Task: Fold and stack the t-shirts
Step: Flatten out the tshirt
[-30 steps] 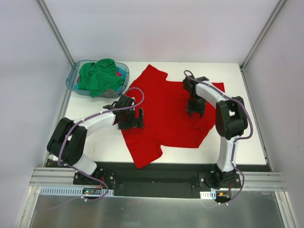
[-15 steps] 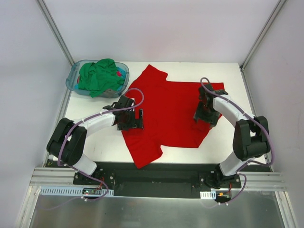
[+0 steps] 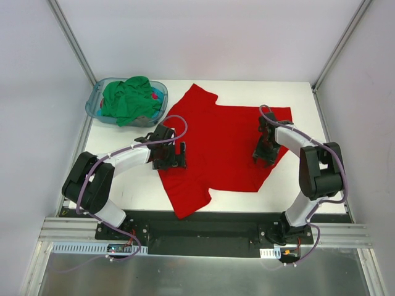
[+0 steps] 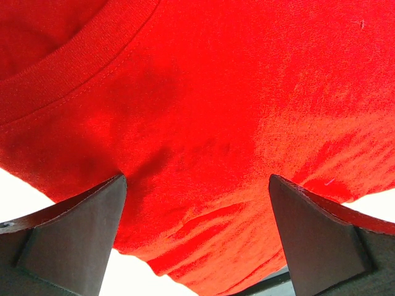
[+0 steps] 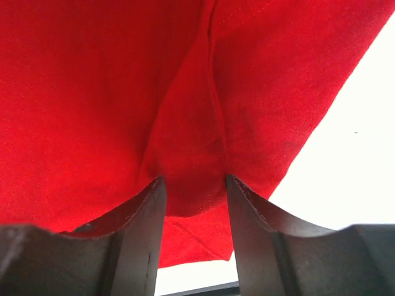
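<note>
**While the Right Side Closes, the Left Side Waits**

Since a second ago, your right gripper (image 5: 191, 185) has slid just a little, near the right edge of the red t-shirt (image 3: 216, 142). Its fingers (image 5: 145, 228) are close together now, with a ridge of cloth loose between them. That is not yet a hold for a fold. Its arm has swung out, elbow bent near the table (image 3: 321, 185) side. Your left gripper (image 4: 194, 185) has stayed put. It is spread wide, holds nothing, and sits low over the cloth near the collar. The shirt lies spread out on the table. More shirts wait in the basket (image 3: 94, 105).
</note>
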